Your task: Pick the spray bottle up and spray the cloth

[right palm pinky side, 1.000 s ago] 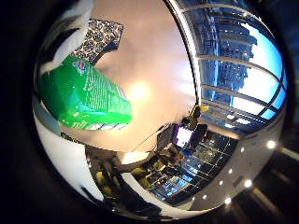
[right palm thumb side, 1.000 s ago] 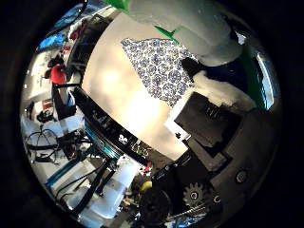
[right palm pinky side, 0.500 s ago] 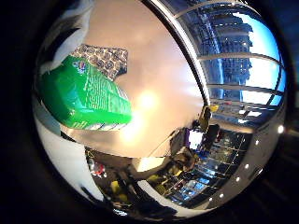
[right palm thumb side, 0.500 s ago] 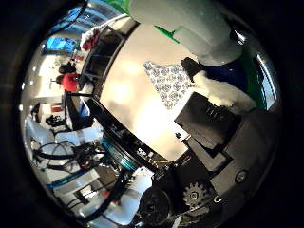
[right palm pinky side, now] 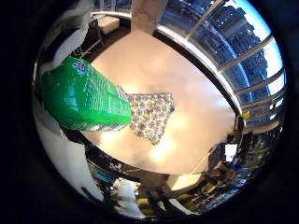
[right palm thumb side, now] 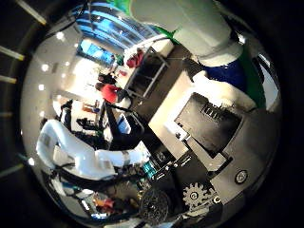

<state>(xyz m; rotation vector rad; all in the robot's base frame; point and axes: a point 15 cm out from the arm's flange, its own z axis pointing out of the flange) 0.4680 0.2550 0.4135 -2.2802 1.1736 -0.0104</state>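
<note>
My right hand (right palm thumb side: pixel 217 122) is shut on the green spray bottle (right palm pinky side: pixel 84 93), which fills the near side of the little finger side palm view, close to the palm. In the thumb side palm view the bottle's white top (right palm thumb side: pixel 190 21) and a blue part show by my white and black fingers (right palm thumb side: pixel 220 85). The cloth (right palm pinky side: pixel 149 114), white with a dark pattern, lies flat on the pale table (right palm pinky side: pixel 182 70), just beyond the bottle and well below the hand. The bottle is held off the table.
Large windows with buildings outside (right palm pinky side: pixel 234 42) stand past the table's far edge. The thumb side palm view shows the arm's white links (right palm thumb side: pixel 81 157), desks and equipment in the room (right palm thumb side: pixel 123 81), and only a strip of the table (right palm thumb side: pixel 180 90).
The hand has turned with the bottle still in it. The cloth has left the thumb side palm view and now lies in the middle of the little finger side palm view.
</note>
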